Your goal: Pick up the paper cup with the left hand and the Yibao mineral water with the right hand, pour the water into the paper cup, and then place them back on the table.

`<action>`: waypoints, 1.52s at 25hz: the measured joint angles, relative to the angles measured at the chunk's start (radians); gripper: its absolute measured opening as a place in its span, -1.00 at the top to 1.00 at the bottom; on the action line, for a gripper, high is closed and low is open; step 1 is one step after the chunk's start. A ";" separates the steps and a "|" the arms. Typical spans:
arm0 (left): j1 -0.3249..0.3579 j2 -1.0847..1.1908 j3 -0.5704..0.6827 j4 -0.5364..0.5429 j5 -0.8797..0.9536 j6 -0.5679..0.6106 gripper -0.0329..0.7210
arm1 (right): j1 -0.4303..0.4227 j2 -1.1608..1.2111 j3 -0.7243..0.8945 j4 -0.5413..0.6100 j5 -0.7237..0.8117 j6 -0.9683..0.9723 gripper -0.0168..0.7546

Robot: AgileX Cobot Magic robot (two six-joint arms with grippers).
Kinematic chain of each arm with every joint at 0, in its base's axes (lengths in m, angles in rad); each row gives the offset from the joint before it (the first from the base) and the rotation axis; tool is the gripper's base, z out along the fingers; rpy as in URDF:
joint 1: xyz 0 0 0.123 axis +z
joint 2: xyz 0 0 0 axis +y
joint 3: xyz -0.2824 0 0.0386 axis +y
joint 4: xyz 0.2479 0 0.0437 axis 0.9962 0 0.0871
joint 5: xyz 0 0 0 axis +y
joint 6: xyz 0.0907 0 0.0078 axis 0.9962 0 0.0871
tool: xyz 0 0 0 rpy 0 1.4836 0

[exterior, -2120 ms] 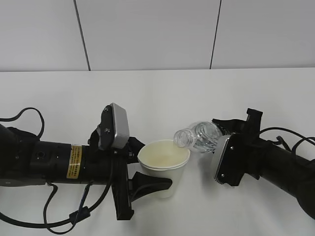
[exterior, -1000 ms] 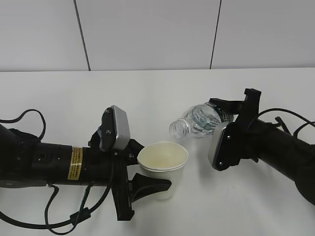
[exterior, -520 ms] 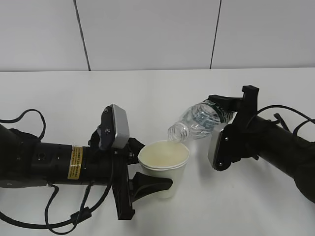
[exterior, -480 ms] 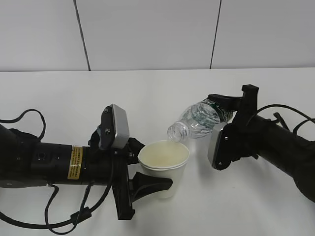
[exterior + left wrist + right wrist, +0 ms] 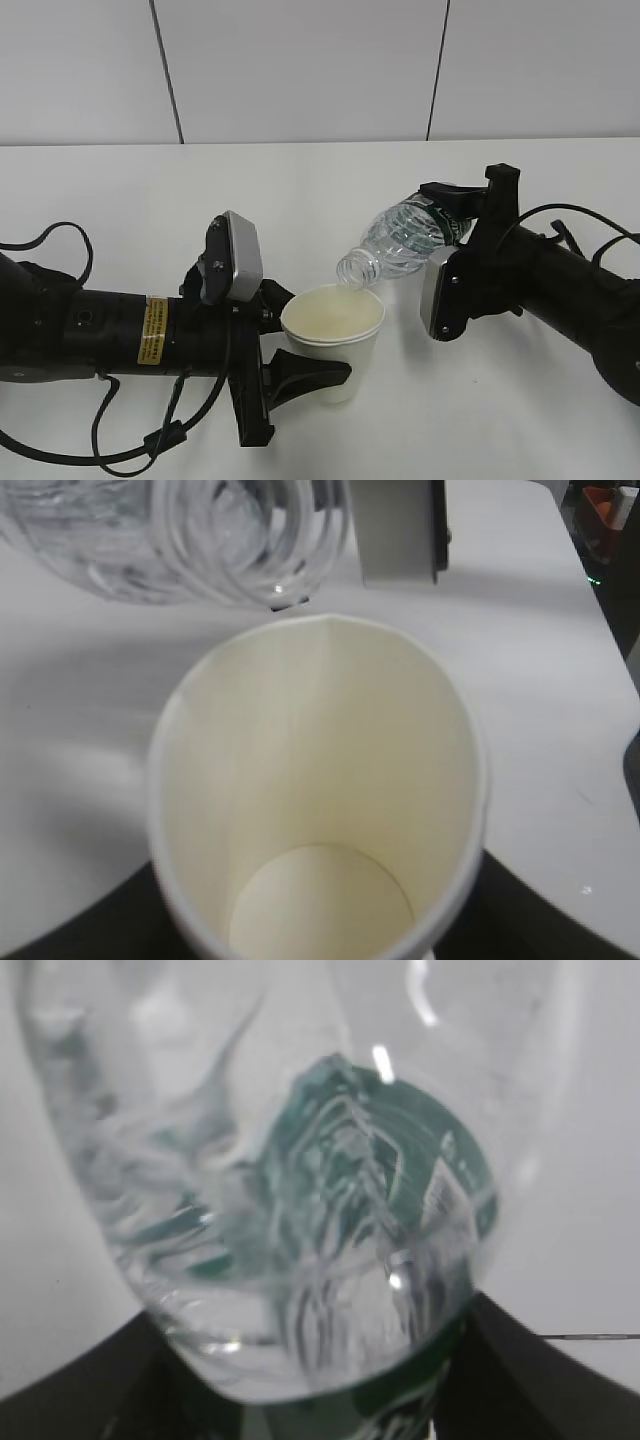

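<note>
My left gripper (image 5: 303,338) is shut on the cream-white paper cup (image 5: 333,328), which stands upright with one black finger (image 5: 300,372) in front of it. The left wrist view looks down into the cup (image 5: 320,780), with my gripper (image 5: 320,925) clasping its lower walls; its bottom shows no clear water. My right gripper (image 5: 455,222) is shut on the Yibao mineral water (image 5: 402,243) at its green label. The bottle is tilted neck-down to the left, its open mouth just above the cup's far rim. It fills the right wrist view (image 5: 300,1180), between my jaws (image 5: 310,1405).
The white table (image 5: 320,190) stretches bare behind both arms to a white panelled wall. Black cables trail from the left arm (image 5: 60,240) and the right arm (image 5: 590,225). The right arm's grey camera module (image 5: 395,530) shows to the right of the cup.
The right arm has carried the bottle a little left and tipped it more steeply, raising its base while the mouth stays by the cup's rim. The left arm and cup have stayed still.
</note>
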State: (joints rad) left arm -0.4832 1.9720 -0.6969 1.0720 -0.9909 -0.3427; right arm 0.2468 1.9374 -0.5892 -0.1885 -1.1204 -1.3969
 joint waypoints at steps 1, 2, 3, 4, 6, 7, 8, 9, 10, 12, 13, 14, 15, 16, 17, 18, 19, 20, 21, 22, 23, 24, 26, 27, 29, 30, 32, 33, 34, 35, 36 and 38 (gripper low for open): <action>0.000 0.000 0.000 0.000 0.000 0.000 -0.20 | 0.000 0.000 0.000 0.000 0.000 -0.007 -0.12; 0.000 0.000 0.000 -0.002 -0.001 0.000 -0.20 | 0.000 0.000 0.000 0.000 0.000 -0.011 -0.12; 0.000 0.000 0.000 -0.003 -0.001 0.000 -0.20 | 0.000 0.000 0.000 0.000 0.000 -0.015 -0.12; 0.000 0.000 0.000 -0.003 -0.001 0.000 -0.20 | 0.000 0.000 0.000 0.000 0.000 -0.023 -0.12; 0.000 0.000 0.000 -0.004 -0.001 0.000 -0.20 | 0.000 0.000 0.000 0.000 0.000 -0.045 -0.12; 0.000 0.000 0.000 -0.004 -0.001 0.000 -0.20 | 0.000 0.000 0.000 0.000 0.000 -0.055 -0.12; 0.000 0.000 0.000 -0.004 -0.001 0.000 -0.20 | 0.000 0.000 0.000 0.000 0.000 -0.063 -0.12; 0.000 0.000 0.000 -0.004 -0.001 0.000 -0.20 | 0.000 0.000 0.000 0.000 0.000 -0.069 -0.12; 0.000 0.000 0.000 -0.005 -0.001 0.000 -0.20 | 0.000 0.000 0.000 0.000 0.000 -0.071 -0.12; 0.000 0.000 0.000 -0.005 -0.001 0.000 -0.20 | 0.000 0.000 0.000 0.000 0.000 -0.075 -0.12; 0.000 0.000 0.000 -0.005 -0.001 0.000 -0.20 | 0.000 0.000 0.000 0.000 0.000 -0.076 -0.12; 0.000 0.000 0.000 -0.005 -0.001 0.000 -0.20 | 0.000 0.000 0.000 0.000 0.000 -0.078 -0.12; 0.000 0.000 0.000 -0.005 0.001 -0.001 -0.20 | 0.000 0.000 0.000 0.000 0.000 -0.081 -0.12; 0.000 0.000 0.000 -0.005 0.003 -0.003 -0.20 | 0.000 0.000 0.000 0.000 0.000 -0.081 -0.12; 0.000 0.000 0.000 -0.005 0.003 -0.004 -0.20 | 0.000 0.000 0.000 0.000 0.000 -0.086 -0.12; 0.000 0.000 0.000 -0.005 0.004 -0.004 -0.20 | 0.000 0.000 0.000 0.000 0.000 -0.094 -0.12; 0.000 0.000 0.000 -0.005 0.004 -0.007 -0.20 | 0.000 0.000 0.000 0.000 0.000 -0.097 -0.12; 0.000 0.000 0.000 -0.004 0.004 -0.007 -0.20 | 0.000 0.000 0.000 0.000 0.000 -0.102 -0.12; 0.000 0.000 0.000 -0.004 0.004 -0.008 -0.20 | 0.000 0.000 -0.002 0.000 0.000 -0.104 -0.12; 0.000 0.000 0.000 -0.004 0.004 -0.008 -0.20 | 0.000 0.000 -0.005 0.000 0.000 -0.104 -0.12; 0.000 0.000 0.000 -0.004 0.004 -0.009 -0.20 | 0.000 0.000 -0.009 0.000 0.000 -0.104 -0.12; 0.000 0.000 0.000 -0.004 0.004 -0.011 -0.20 | 0.000 0.000 -0.013 0.000 0.000 -0.104 -0.12; 0.000 0.000 0.000 -0.004 0.011 -0.012 -0.20 | 0.000 0.000 -0.020 -0.002 0.000 -0.106 -0.12; 0.000 0.000 0.000 -0.003 0.014 -0.014 -0.20 | 0.000 0.000 -0.024 -0.001 0.000 -0.106 -0.12; 0.000 0.000 0.000 -0.002 0.020 -0.014 -0.20 | 0.000 0.000 -0.029 -0.004 0.000 -0.106 -0.12; 0.000 0.000 0.000 -0.003 0.021 -0.014 -0.20 | 0.000 0.000 -0.028 -0.004 0.000 -0.106 -0.12; 0.000 0.000 0.000 -0.003 0.021 -0.014 -0.20 | 0.000 0.000 -0.028 -0.004 0.000 -0.106 -0.12; 0.000 0.000 0.000 -0.003 0.022 -0.014 -0.20 | 0.000 0.000 -0.028 -0.004 0.000 -0.111 -0.12; 0.000 0.000 0.000 -0.003 0.023 -0.014 -0.20 | 0.000 0.000 -0.028 -0.004 0.000 -0.118 -0.12; 0.000 0.000 0.000 -0.003 0.023 -0.014 -0.20 | 0.000 0.000 -0.028 -0.004 0.000 -0.121 -0.12; 0.000 0.000 0.000 -0.003 0.023 -0.014 -0.20 | 0.000 0.000 -0.028 -0.006 0.000 -0.128 -0.12; 0.000 0.000 0.000 -0.003 0.023 -0.014 -0.20 | 0.000 0.000 -0.028 -0.006 0.000 -0.138 -0.12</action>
State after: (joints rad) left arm -0.4832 1.9720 -0.6969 1.0695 -0.9683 -0.3572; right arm 0.2468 1.9374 -0.6176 -0.1945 -1.1204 -1.5353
